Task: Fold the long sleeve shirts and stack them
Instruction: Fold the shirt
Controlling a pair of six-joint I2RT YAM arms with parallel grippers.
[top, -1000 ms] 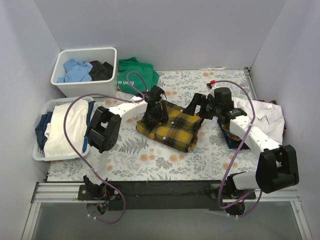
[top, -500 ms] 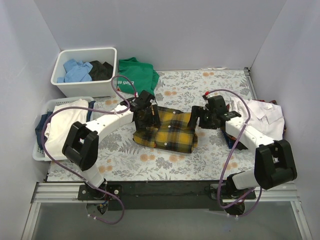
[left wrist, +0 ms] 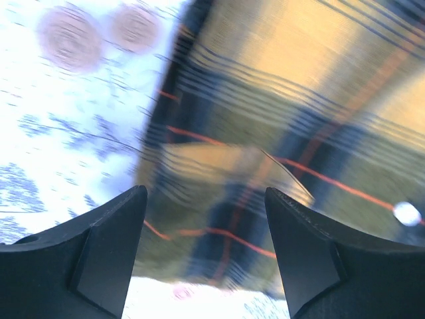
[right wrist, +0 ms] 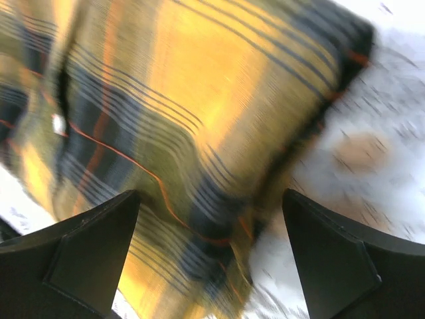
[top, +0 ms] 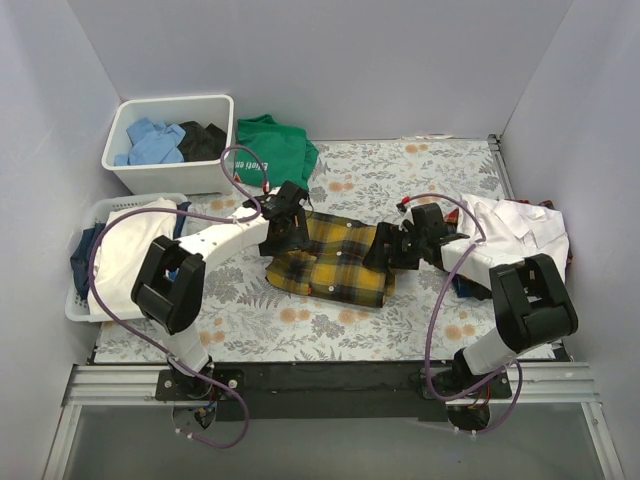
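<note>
The yellow-and-black plaid flannel shirt (top: 335, 260) lies folded into a rectangle on the floral table cover. My left gripper (top: 278, 240) is low at its left edge, open and empty, with the plaid cloth (left wrist: 279, 133) between and under the fingers. My right gripper (top: 385, 248) is low at its right edge, open and empty over the cloth (right wrist: 199, 113). A plain white shirt (top: 520, 228) lies crumpled at the right.
A white bin (top: 215, 108) holding blue and black clothes stands at the back left. A white basket (top: 84, 312) with white and dark cloth is at the left. A green T-shirt (top: 275, 145) lies behind the plaid shirt. Dark cloth (top: 462, 280) lies under the white shirt.
The right gripper has come down from above the plaid shirt to its right edge, and the left gripper has risen slightly. The shirt has flattened and shifted slightly.
</note>
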